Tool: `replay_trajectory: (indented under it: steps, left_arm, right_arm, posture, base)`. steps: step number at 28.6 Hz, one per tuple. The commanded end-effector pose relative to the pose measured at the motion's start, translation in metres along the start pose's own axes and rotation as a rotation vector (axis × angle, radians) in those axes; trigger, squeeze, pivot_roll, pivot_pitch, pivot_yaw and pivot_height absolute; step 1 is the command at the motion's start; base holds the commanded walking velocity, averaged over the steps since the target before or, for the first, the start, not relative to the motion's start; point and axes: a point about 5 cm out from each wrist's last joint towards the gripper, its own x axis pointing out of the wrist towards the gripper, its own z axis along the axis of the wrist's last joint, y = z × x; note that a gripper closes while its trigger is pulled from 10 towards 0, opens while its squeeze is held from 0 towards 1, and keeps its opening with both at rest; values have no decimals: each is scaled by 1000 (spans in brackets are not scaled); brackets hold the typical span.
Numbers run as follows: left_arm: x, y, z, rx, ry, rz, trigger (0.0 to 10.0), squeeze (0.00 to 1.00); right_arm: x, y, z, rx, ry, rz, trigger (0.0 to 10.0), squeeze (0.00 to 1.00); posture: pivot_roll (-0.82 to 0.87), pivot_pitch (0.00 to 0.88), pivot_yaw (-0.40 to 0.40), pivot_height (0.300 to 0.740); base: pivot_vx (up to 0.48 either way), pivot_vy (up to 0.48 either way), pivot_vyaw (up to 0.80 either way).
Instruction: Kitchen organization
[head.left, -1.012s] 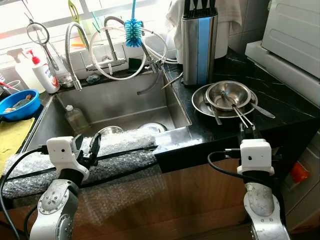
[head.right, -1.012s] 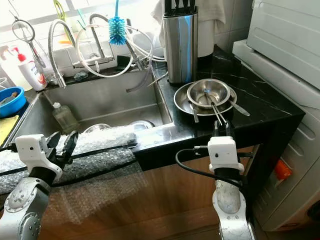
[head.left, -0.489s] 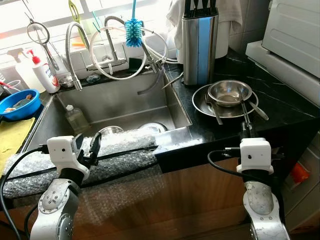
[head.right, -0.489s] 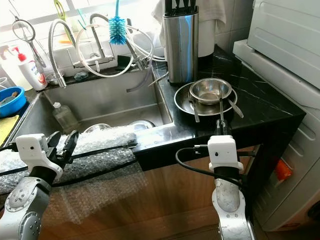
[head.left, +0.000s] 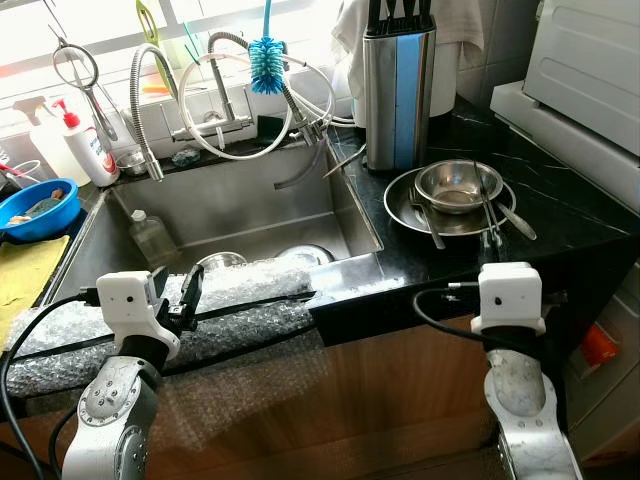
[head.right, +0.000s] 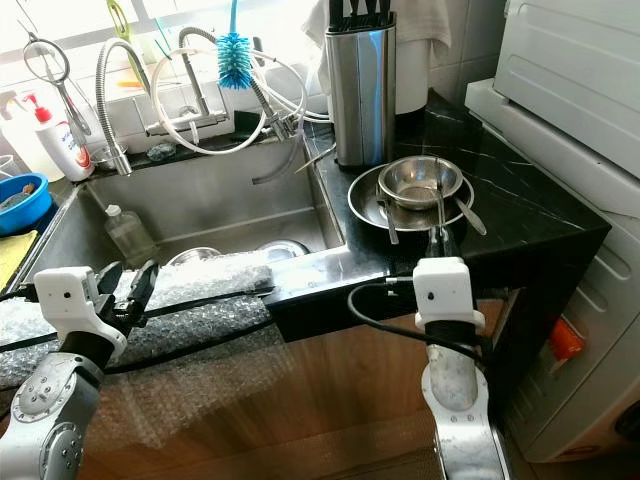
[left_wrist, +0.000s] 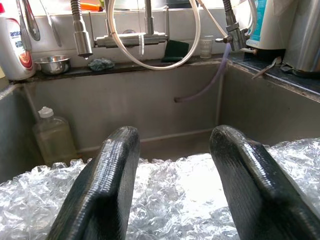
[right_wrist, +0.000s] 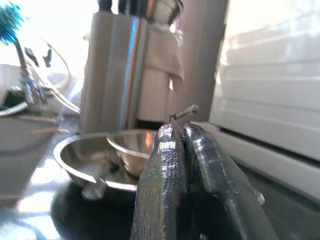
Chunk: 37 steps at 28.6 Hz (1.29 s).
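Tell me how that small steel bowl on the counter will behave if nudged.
The small steel bowl looks thin and light, so it would probably slide easily. It sits inside a larger steel dish, metal on metal, likely slippery. Cutlery leaning across its rim may shift and clatter.

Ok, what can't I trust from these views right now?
- Items low in the sink: hidden by the bubble wrap in the eye views.
- What the right claw pinches: its shut fingers cover it; right wrist view is blurred.
- Blue bowl contents: too small.
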Motion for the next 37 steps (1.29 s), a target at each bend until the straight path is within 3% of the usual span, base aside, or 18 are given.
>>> replay_trajectory:
  steps: [1,8,15,17,18,19,20,26,30,37]
  left_arm:
    - [2,5,2,18,-7,16,10000,0]
    - [6,2,3,15,-16,15,10000,0]
    - [12,-2,5,8,-36,13,10000,0]
    - [13,-4,5,6,-40,11,10000,0]
    - [13,-4,6,5,-41,10,10000,0]
    - [14,-5,6,5,-44,9,10000,0]
    - [14,-5,7,17,-50,4,10000,0]
    - [16,-6,9,51,-60,-7,10000,0]
    - [18,-9,12,94,-83,-17,10000,0]
    - [19,-14,13,148,-101,-42,10000,0]
  right_arm:
    - [4,7,16,23,-58,27,0,0]
    - [13,26,46,121,-133,125,0,0]
    - [31,39,68,380,-109,251,0,0]
    - [34,39,67,410,-91,251,0,0]
    - [37,38,67,425,-80,245,4784,0]
    - [40,37,66,440,-68,241,4784,0]
    - [44,36,65,466,-50,241,10000,0]
    - [51,37,67,522,-26,271,10000,0]
    - [62,52,71,668,71,383,10000,0]
    - [67,64,85,744,66,495,10000,0]
  posture:
    - [-132,0,167,740]
    - [-135,0,168,740]
    - [-135,0,166,740]
    - [-132,0,164,740]
    - [-130,0,162,740]
    - [-130,0,162,740]
    - [-128,0,160,740]
    - [-125,0,158,740]
    - [-122,0,156,740]
    - [-111,0,149,740]
  base:
    - [0,0,0]
    - [0,0,0]
    - [0,0,0]
    - [0,0,0]
    - [0,0,0]
    - [0,0,0]
    - [0,0,0]
    - [0,0,0]
    - [0,0,0]
    - [0,0,0]
